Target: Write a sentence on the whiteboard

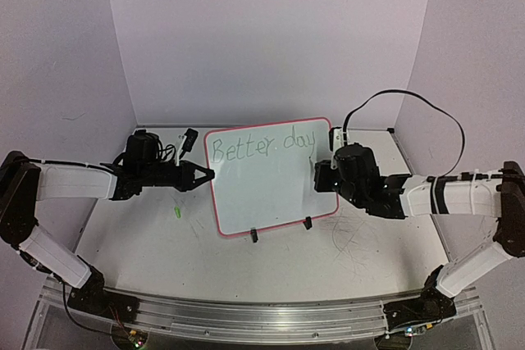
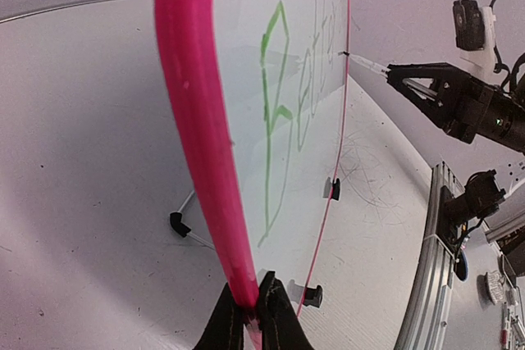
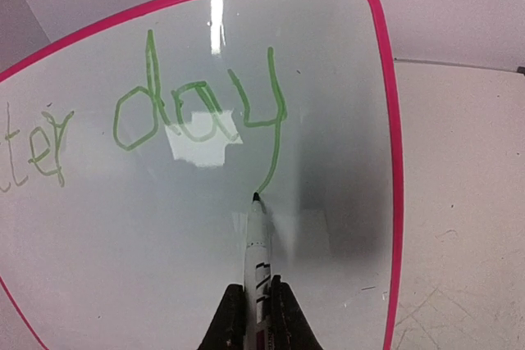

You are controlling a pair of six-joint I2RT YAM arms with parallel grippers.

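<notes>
Left pincer (image 2: 250, 307): your fingers pinch the pink-red rim of the small glossy white rectangular whiteboard (image 1: 275, 194), which stands on small black feet (image 1: 253, 236) just ahead. Right pincer (image 3: 257, 305): clamped on a slim white marker pen (image 3: 257, 243). Its tip, straight ahead, touches the board at the y's tail in the thin green handwriting (image 1: 262, 147), "Better day".

Tip of marker (image 3: 257, 245) on whiteboard (image 3: 123, 235)
</notes>
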